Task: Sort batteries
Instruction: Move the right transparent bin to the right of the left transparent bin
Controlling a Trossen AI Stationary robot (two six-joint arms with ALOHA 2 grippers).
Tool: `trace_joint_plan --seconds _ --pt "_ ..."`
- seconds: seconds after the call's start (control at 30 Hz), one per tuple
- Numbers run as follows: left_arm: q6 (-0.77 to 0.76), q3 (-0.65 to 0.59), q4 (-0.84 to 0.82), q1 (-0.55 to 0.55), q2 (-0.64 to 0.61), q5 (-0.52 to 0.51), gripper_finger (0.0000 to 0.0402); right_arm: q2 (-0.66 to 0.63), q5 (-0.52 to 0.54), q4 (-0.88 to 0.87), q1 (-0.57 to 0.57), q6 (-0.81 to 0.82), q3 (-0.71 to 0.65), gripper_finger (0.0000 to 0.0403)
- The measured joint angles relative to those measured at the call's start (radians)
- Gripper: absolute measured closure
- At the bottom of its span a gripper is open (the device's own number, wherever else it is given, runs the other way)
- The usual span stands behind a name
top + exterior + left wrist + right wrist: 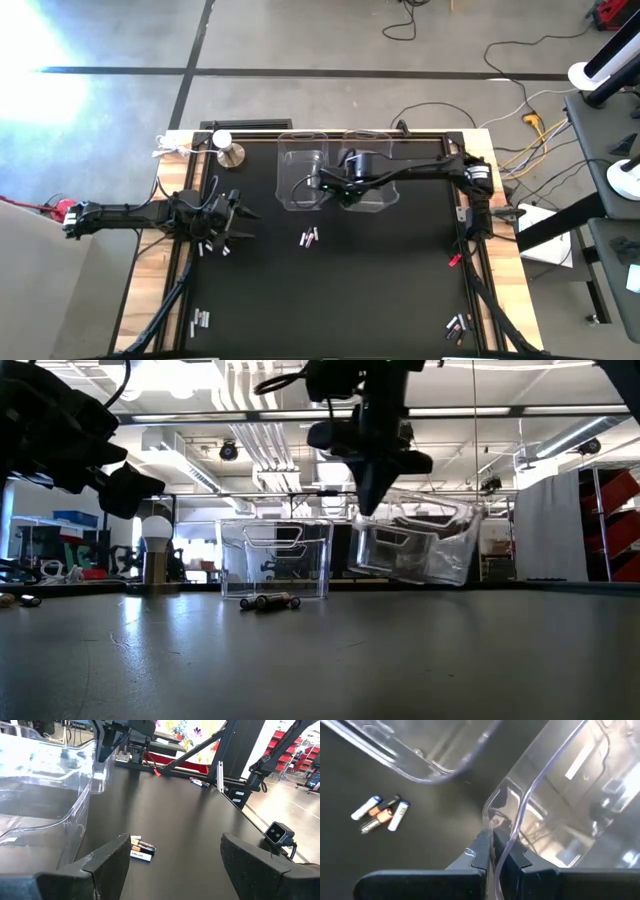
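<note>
The right gripper (494,851) pinches the rim of the tilted clear bin (420,545), the left gripper (172,865) hangs spread wide, and batteries (309,238) lie scattered on the black table (400,290).

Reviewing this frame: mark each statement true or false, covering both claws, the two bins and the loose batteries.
1. The right claw is shut on the rim of a clear plastic bin. True.
2. That bin sits flat on the black table. False: in the low view it is tilted, one side lifted.
3. The left claw is open and empty. True.
4. The small cylindrical batteries at mid-table lie inside the other clear bin. False: they lie on the mat, in front of it.
</note>
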Motion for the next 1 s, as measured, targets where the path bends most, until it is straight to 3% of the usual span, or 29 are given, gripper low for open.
trace_joint_plan --seconds 0.33,1.0 --pt "0.0 0.0 0.0 0.0 0.001 0.0 0.0118 0.1 0.001 -0.022 -0.008 0.019 0.059 0.039" --pt "0.0 0.0 0.0 0.0 0.001 0.0 0.0118 0.1 0.01 -0.01 -0.032 0.058 0.044 0.039"
